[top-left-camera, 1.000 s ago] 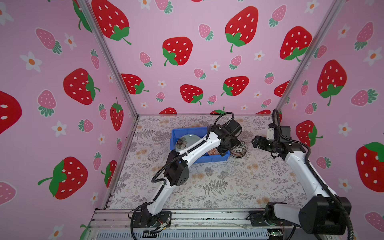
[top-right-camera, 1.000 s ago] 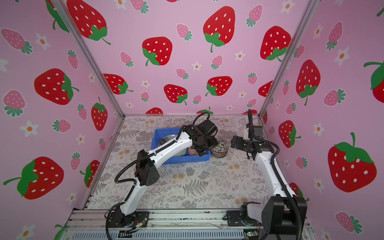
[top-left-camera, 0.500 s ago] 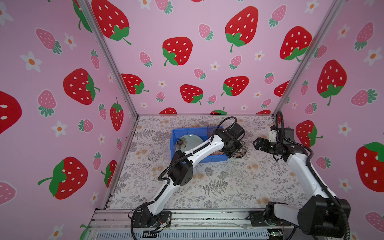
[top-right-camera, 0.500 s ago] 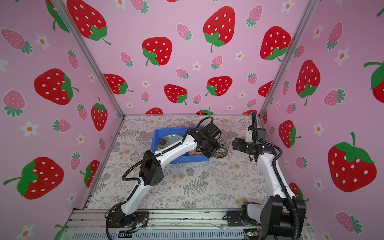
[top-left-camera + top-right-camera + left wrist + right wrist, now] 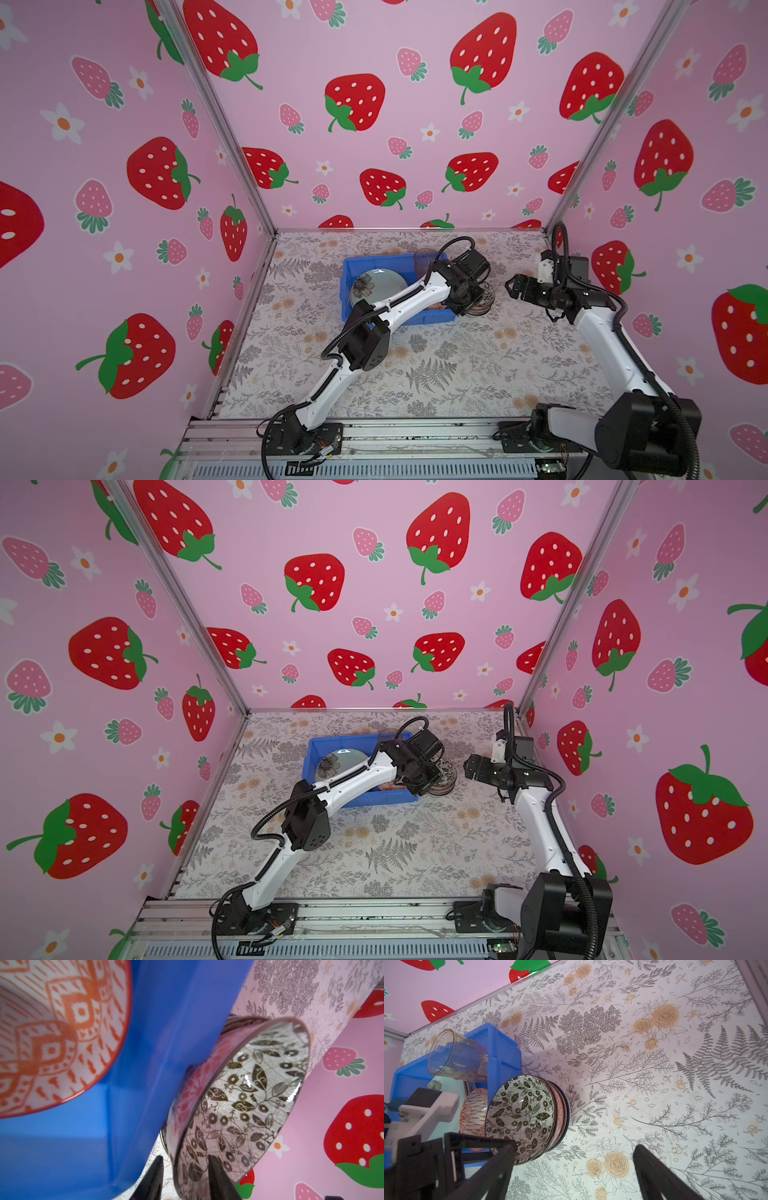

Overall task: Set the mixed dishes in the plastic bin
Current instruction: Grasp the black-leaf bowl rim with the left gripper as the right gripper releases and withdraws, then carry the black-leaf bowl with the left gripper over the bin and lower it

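Straddling the rim of the black-white bowl [image 5: 249,1095], left claw [image 5: 185,1157] stands unclamped; right claw [image 5: 575,1145] gapes nearby.

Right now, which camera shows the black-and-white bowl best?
The right wrist view: the black-and-white bowl shows nearly whole, on a stack beside the blue bin. The left wrist view crops it close; in both top views the left arm mostly hides it.
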